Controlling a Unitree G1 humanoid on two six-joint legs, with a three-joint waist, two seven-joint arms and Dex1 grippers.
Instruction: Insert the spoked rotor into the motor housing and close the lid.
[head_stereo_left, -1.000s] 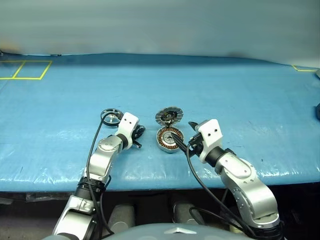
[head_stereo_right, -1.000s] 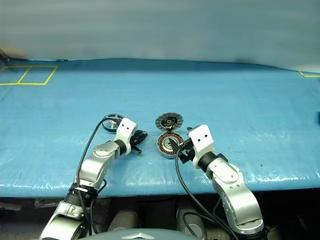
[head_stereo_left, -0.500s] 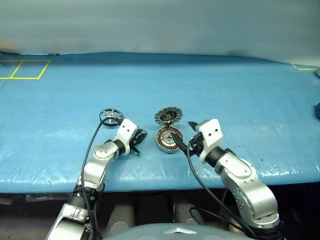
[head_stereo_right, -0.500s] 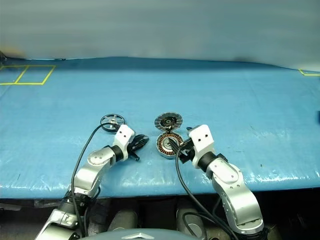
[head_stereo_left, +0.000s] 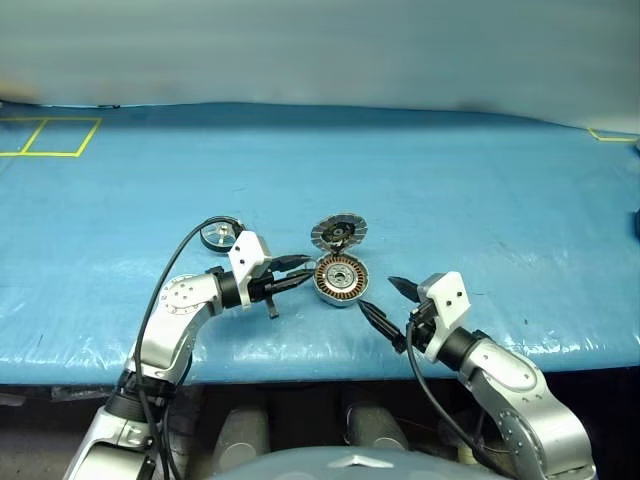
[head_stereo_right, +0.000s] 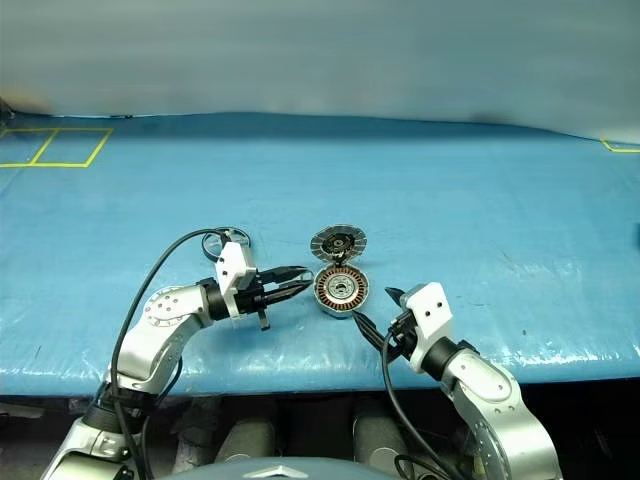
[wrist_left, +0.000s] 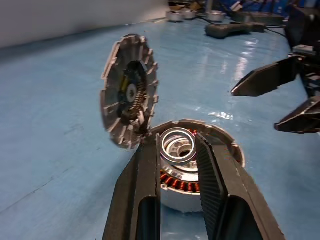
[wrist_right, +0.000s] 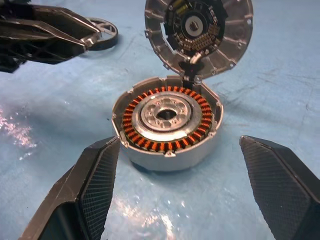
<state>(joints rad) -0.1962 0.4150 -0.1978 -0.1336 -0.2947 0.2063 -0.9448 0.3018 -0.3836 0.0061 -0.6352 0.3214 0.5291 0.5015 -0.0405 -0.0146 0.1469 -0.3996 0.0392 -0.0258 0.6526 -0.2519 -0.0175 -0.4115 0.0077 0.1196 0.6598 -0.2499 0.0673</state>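
Head views: left gripper (head_stereo_left: 297, 272) points sideways across the blue table (head_stereo_left: 480, 180), fingers nearly closed on a small metal ring, tips just short of the motor housing (head_stereo_left: 340, 279). Spoked rotor (head_stereo_left: 218, 236) lies flat behind that wrist. Right gripper (head_stereo_left: 387, 305) sits near the table edge, fingers spread wide, empty, housing beyond the tips

Left wrist view: housing just past the narrow gap, lid (wrist_left: 129, 97) hinged upright behind it

Right wrist view: housing between and ahead of the open fingers (wrist_right: 95, 180), apart from them
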